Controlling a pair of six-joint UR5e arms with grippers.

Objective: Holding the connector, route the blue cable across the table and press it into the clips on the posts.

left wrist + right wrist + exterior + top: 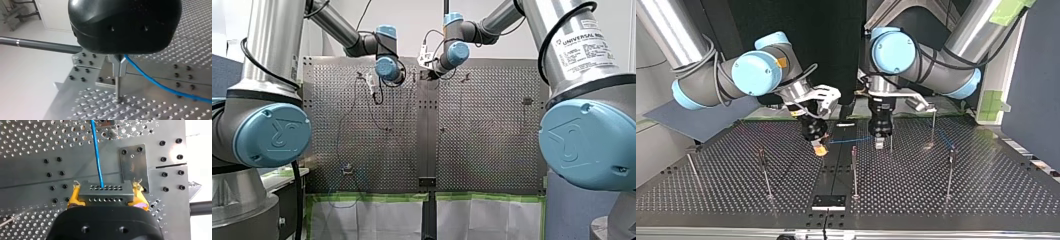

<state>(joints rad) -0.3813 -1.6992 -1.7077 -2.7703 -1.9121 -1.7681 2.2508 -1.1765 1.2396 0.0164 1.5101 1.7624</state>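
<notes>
Right gripper (pixel 820 149) is observed near the middle of the perforated table (pixel 986 190), just left of the centre seam in the top view. In the right wrist view its yellow pads (pixel 73 195) are seen clamped on both ends of the connector (pixel 105 193), a small metal block with two rows of holes, held just above the table. The blue cable (pixel 97 152) is seen leaving the upper row of holes and running straight ahead of the gripper. In the top view the cable is traced as a short span from the connector across the seam to the left gripper (pixel 879 141), which hangs upright close to the table. In the left wrist view the metal fingers (pixel 119 67) are noted drawn together on the cable, which comes out beside them and trails off low over the table. A thin post (pixel 118 87) is seen standing on the table directly under the fingers. A further stretch of blue is noted at the top view's right, reaching the clip on another post (pixel 950 172). The post nearest the seam (pixel 854 170) is recorded bare of cable.
</notes>
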